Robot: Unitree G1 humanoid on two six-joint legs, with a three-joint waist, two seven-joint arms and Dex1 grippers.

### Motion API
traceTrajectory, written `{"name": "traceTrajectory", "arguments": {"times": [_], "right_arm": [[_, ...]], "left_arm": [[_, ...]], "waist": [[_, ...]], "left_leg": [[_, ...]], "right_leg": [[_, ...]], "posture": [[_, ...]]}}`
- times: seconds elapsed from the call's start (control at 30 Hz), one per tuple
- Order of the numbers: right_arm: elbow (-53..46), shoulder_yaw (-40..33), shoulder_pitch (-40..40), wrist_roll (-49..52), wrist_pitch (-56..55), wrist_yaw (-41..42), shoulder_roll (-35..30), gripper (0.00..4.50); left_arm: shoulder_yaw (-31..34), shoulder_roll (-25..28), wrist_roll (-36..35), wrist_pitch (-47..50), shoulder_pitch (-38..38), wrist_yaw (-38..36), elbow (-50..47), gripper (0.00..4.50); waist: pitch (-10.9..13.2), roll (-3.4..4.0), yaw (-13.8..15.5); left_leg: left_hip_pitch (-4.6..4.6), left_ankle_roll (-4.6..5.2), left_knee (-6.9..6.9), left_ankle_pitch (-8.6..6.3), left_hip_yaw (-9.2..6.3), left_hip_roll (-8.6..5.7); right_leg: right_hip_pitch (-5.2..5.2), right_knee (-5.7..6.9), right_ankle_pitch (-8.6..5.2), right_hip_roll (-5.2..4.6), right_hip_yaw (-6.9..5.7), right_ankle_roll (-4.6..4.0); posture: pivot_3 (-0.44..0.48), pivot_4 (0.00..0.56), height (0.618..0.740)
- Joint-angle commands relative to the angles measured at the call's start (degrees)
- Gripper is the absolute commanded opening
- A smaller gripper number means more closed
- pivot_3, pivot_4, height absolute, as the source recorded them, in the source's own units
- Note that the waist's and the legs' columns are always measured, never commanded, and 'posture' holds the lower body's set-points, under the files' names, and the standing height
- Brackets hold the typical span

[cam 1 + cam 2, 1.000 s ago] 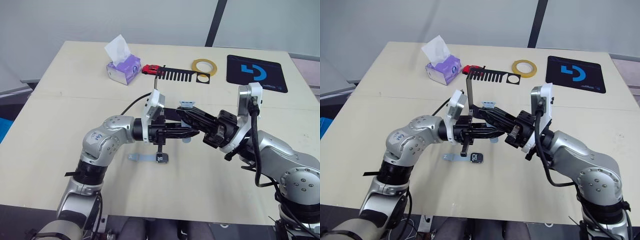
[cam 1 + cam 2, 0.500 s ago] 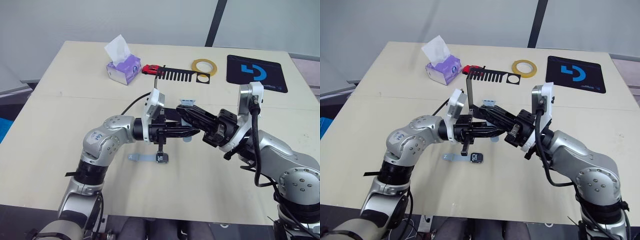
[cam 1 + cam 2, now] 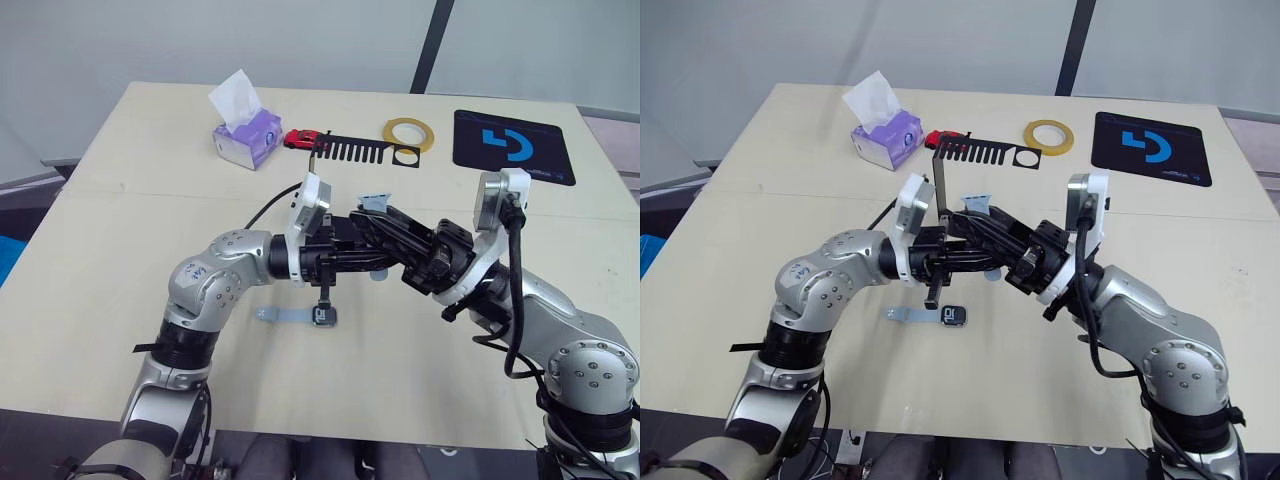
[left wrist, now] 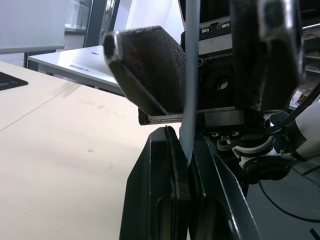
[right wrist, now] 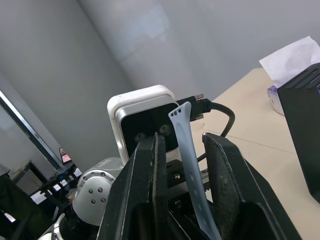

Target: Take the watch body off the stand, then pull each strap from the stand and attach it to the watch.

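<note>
The two grippers meet above the middle of the wooden table (image 3: 110, 250), fingers pointing at each other. The left gripper (image 3: 350, 262) is clamped on the lower end of a pale blue-grey strap (image 4: 189, 80); the left wrist view shows its two black fingers (image 4: 160, 195) pressed together with the band rising out from between them. The right gripper (image 3: 372, 232) reaches in from the other side, and in the right wrist view the same strap stands between its fingers (image 5: 145, 185), lying against one while a gap shows to the other, so that gripper is not actually pinching it. From the head camera the strap's free end pokes up just above the right fingers, and its lower end shows below the crossed fingers. The stand (image 3: 985, 152) rises with its slim upright just behind the left gripper, its comb-toothed bar and square frame toward the far side of the table. The watch body (image 3: 954, 315) lies flat on the table below the grippers, with the other strap (image 3: 908, 314) stretching from it toward the robot's left; they seem joined, though the seam is too small to be sure. Farther back sit a purple tissue box (image 3: 246, 138), a small red toy car (image 3: 302, 138), a yellow tape ring (image 3: 409, 132) and a black mat with a blue logo (image 3: 512, 146).
</note>
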Motion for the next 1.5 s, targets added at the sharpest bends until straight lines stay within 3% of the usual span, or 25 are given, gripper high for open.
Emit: {"name": "traceTrajectory", "arguments": {"times": [0.03,0.1,0.17,0.6,0.7,0.83,0.97,1.13,1.23,1.5], "right_arm": [[-1.87,-0.78,0.03,1.39,-1.65,-0.21,0.35,1.35],[-1.9,-0.7,0.08,1.34,-1.69,-0.17,0.34,0.85],[-1.88,-0.63,0.03,1.29,-1.73,-0.07,0.34,0.07],[-1.94,-0.08,-0.18,0.72,-2.26,0.21,0.46,0.07],[-1.97,-0.12,-0.52,-0.02,-1.94,0.64,-0.31,0.0],[-3.02,-0.61,-0.75,-3.44,-0.15,2.82,-5.27,0.0],[-7.12,-1.88,2.64,-13.3,1.26,8.51,-16.49,0.0],[-12.29,-0.12,9.14,-30.72,-2.82,15.59,-28.39,0.0],[-14.19,0.67,12.7,-38.78,-6.46,18.29,-31.85,0.0],[-16.61,-0.94,18.35,-44.14,-9.4,20.46,-30.74,0.0]], "left_arm": [[1.18,-0.09,-1.57,0.07,-1.34,0.18,-2.21,0.0],[1.18,-0.09,-1.56,0.13,-1.31,0.16,-2.26,0.0],[1.2,-0.1,-1.6,0.19,-1.3,0.17,-2.28,0.0],[1.02,0.22,-2.24,0.62,-1.36,0.03,-2.23,0.0],[0.95,1.59,-2.36,0.97,-1.4,-1.35,-2.44,1.01],[-0.36,9.74,-0.37,-0.2,-1.36,-9.34,-2.51,2.7],[-4.04,18.37,7.69,-7.06,-1.17,-15.62,0.55,4.38],[-11.24,22.9,21.06,-18.2,1.71,-15.19,3.15,4.46],[-13.15,22.23,23.89,-20.02,3.19,-14.1,3.72,4.46],[-15.63,17.45,30.63,-21.41,4.85,-6.98,6.03,4.46]], "waist": [[0.0,0.0,0.0],[0.0,0.0,0.0],[0.0,0.0,0.0],[0.0,0.0,0.0],[0.0,0.0,-0.02],[0.0,0.01,-0.28],[0.02,0.04,-0.18],[0.02,0.04,0.48],[0.02,0.04,0.35],[0.04,0.01,0.28]], "left_leg": [[0.0,0.0,0.0,0.0,0.0,0.0],[0.0,0.0,0.0,0.0,0.0,0.0],[0.0,0.0,0.0,0.0,0.0,0.0],[0.0,0.0,0.0,0.0,0.0,0.0],[0.0,0.0,0.0,0.0,0.0,0.0],[0.01,0.0,0.0,0.0,0.04,0.01],[0.0,0.0,-0.01,0.0,0.05,0.01],[-0.03,0.06,0.0,-0.04,0.04,-0.03],[-0.06,0.17,0.01,-0.1,0.13,-0.07],[-0.07,0.18,0.08,-0.11,0.14,-0.03]], "right_leg": [[0.0,0.0,0.0,0.0,0.0,0.0],[0.0,0.01,0.0,0.0,0.0,0.0],[0.0,0.01,0.0,0.0,0.0,0.0],[0.0,0.01,0.0,0.0,0.0,0.0],[0.0,0.01,0.0,0.0,0.0,0.0],[-0.03,0.03,0.0,0.05,0.03,0.0],[-0.04,0.0,-0.01,0.06,0.03,-0.01],[-0.03,-0.06,0.0,0.04,0.01,-0.01],[-0.03,-0.16,0.04,0.01,0.05,0.06],[-0.02,-0.13,0.06,0.02,0.06,0.11]], "posture": [[0.0,0.15,0.738],[0.0,0.15,0.738],[0.0,0.15,0.738],[0.0,0.15,0.738],[0.0,0.15,0.738],[0.0,0.15,0.738],[0.0,0.15,0.738],[0.0,0.15,0.738],[0.0,0.15,0.738],[0.0,0.15,0.738]]}}
